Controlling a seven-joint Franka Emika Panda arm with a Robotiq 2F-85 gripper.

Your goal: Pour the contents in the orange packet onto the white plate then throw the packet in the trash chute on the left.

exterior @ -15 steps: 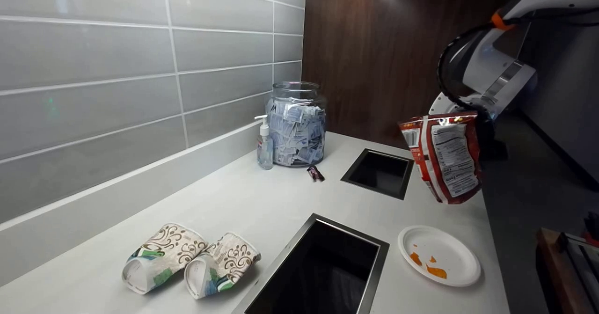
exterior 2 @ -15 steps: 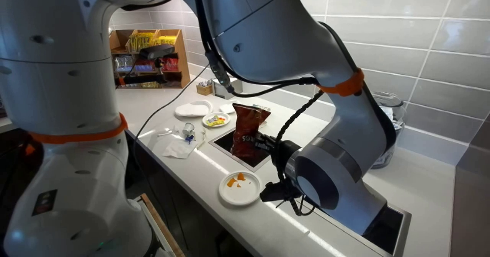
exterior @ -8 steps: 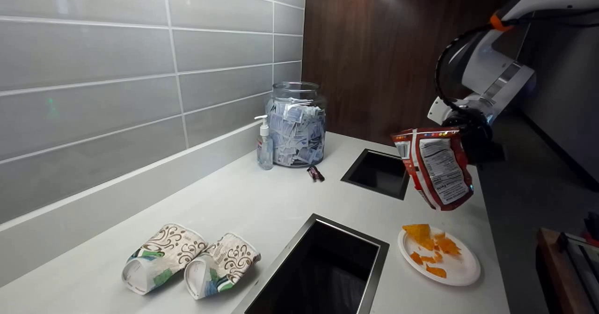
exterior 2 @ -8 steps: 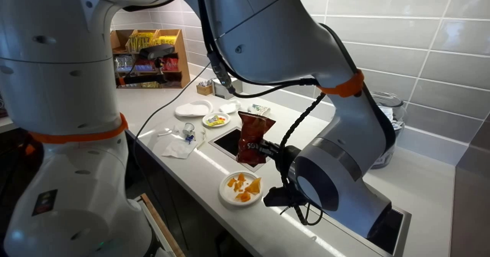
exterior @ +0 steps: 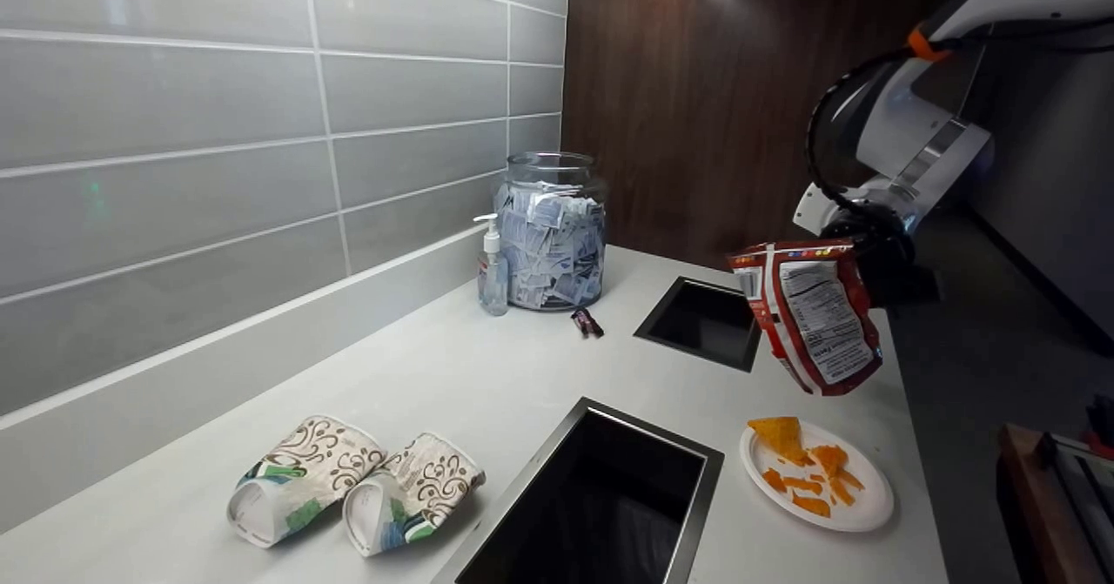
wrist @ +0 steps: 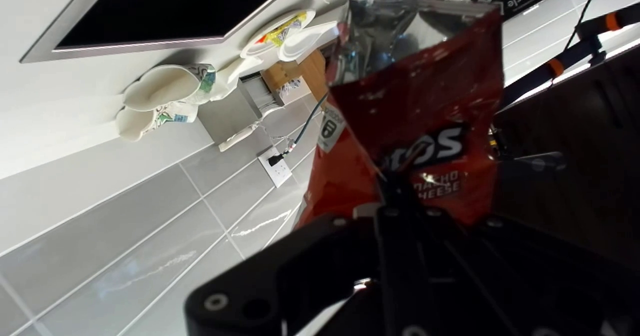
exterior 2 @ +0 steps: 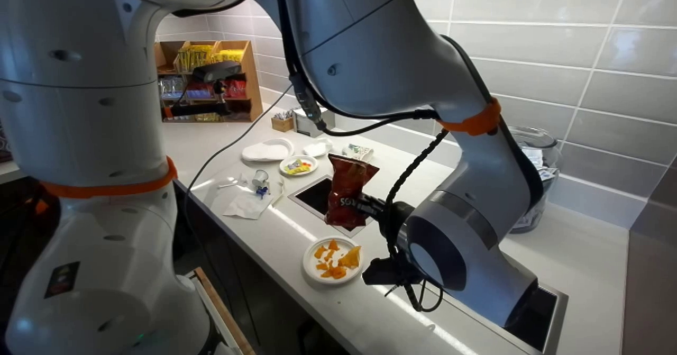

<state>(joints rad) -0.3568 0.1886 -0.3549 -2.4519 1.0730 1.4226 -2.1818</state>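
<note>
White countertop [exterior: 496, 375], grey tiled wall [exterior: 174, 210]; at 4 o'clock in an exterior view, a round white plate [exterior: 870, 497] bears orange-yellow chip pieces [exterior: 831, 458]. A black, steel-framed rectangular opening [exterior: 609, 488] is cut off at 6 o'clock. A black gripper [exterior 2: 365, 205], closed on a crinkly orange-red packet [exterior: 827, 314], holds it inverted aloft at the plate's 12 o'clock.

Both exterior views look down on the smooth white counter [exterior: 487, 366] in roughly opposite directions, sharing the round white rimmed plate [exterior 2: 311, 263] below the jaws; the wrist view looks along the jaws from close behind, tilted.
</note>
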